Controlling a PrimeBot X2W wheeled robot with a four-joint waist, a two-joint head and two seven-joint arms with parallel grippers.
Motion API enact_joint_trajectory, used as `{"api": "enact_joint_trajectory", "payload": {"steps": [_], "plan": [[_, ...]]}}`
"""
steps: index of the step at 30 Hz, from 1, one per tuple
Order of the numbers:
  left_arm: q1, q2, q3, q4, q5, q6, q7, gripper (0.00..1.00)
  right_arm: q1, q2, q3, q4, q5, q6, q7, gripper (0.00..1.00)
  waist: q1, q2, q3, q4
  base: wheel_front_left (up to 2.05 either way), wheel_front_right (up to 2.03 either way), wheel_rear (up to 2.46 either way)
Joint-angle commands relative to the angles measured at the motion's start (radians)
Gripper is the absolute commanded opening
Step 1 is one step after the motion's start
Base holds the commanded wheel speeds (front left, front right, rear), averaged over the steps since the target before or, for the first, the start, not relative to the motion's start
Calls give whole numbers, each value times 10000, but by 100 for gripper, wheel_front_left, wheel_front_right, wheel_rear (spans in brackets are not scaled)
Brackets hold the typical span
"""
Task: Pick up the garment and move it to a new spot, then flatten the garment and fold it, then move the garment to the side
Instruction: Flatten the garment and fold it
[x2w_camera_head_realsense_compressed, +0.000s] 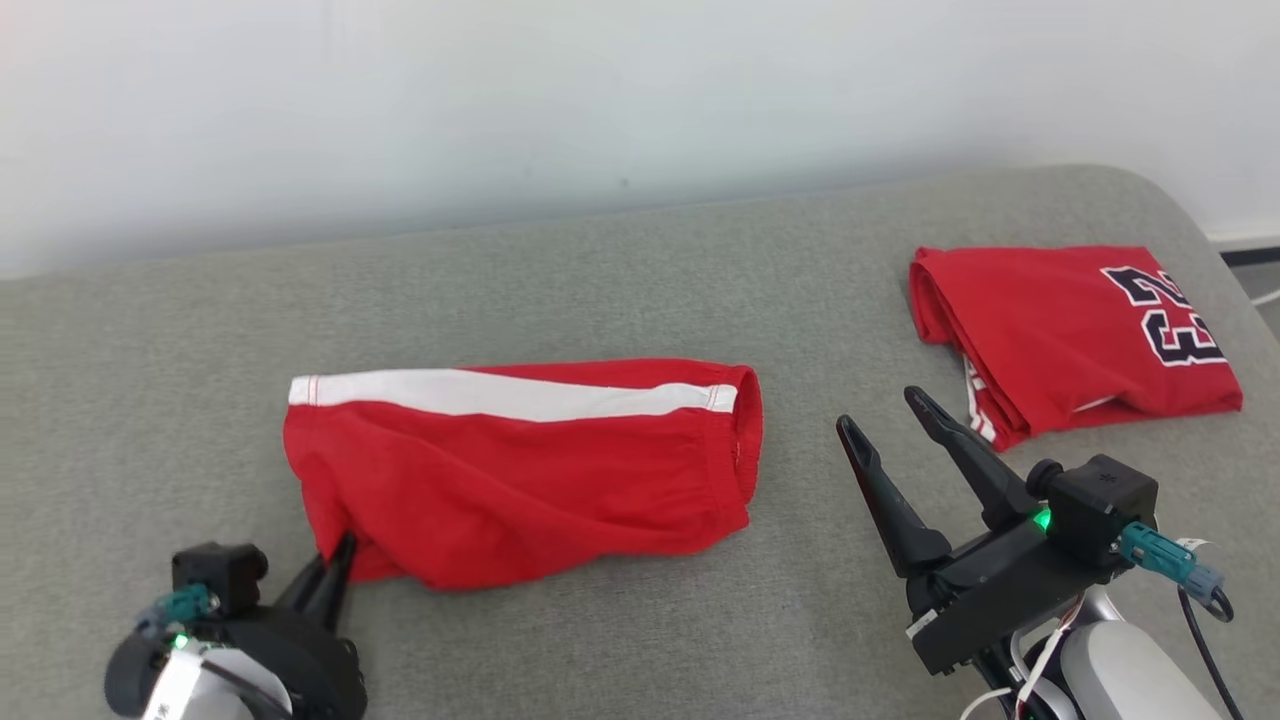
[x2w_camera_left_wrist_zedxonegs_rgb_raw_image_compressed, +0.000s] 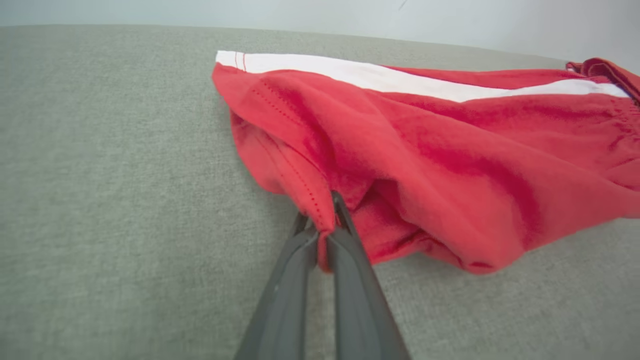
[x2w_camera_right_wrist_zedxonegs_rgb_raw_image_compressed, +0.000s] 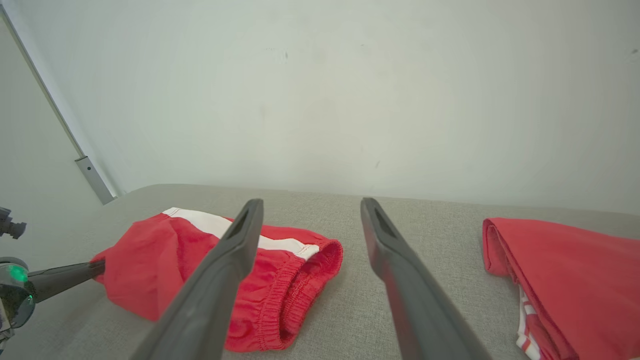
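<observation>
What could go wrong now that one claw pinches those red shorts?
The left gripper pinches only a thin fold of hem on the red shorts, so the cloth might slip out when pulled. Held by one corner, the shorts may bunch instead of spreading flat. The open right gripper hangs near the folded jersey; a wide swing could muss it.

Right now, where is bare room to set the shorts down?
Bare: the strip between the shorts and the wall, and the surface left of the shorts. Crowded: between shorts and jersey, where the open right gripper hovers.
</observation>
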Motion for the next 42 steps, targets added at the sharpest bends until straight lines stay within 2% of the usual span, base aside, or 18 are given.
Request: {"api": "enact_joint_trajectory", "payload": {"steps": [1, 26, 27, 28, 29, 35, 42], "plan": [[260, -3, 116, -86, 165, 24, -57, 0, 88, -87, -62, 23, 96, -7, 19, 100, 1, 0, -277, 302, 0, 0, 0], [1592, -835, 867, -158, 915, -154, -58, 0, 340, -83, -25, 224, 216, -7, 357, 100, 1, 0, -800, 743, 0, 0, 0], [1569, -870, 950, -222, 996, -87, -58, 15, 340, -85, -37, 227, 218, -7, 360, 100, 1, 0, -794, 763, 0, 0, 0], [1563, -901, 1023, -272, 1068, -36, -58, 75, 347, -90, -52, 231, 217, -7, 357, 100, 1, 0, -792, 789, 0, 0, 0], [1600, -946, 1067, -280, 1101, -25, -58, 100, 354, -90, -53, 235, 214, -7, 352, 100, 1, 0, -796, 809, 0, 0, 0], [1778, -864, 1725, -992, 1567, 281, -58, 100, 385, -23, 9, 287, 210, -7, 303, 100, 1, 0, -873, 910, 0, 0, 0], [2323, -581, 3148, -2662, 2692, 930, -59, 100, 282, -54, -61, 292, 82, -7, 147, 100, 1, 0, -918, 1059, 0, 0, 0]]}}
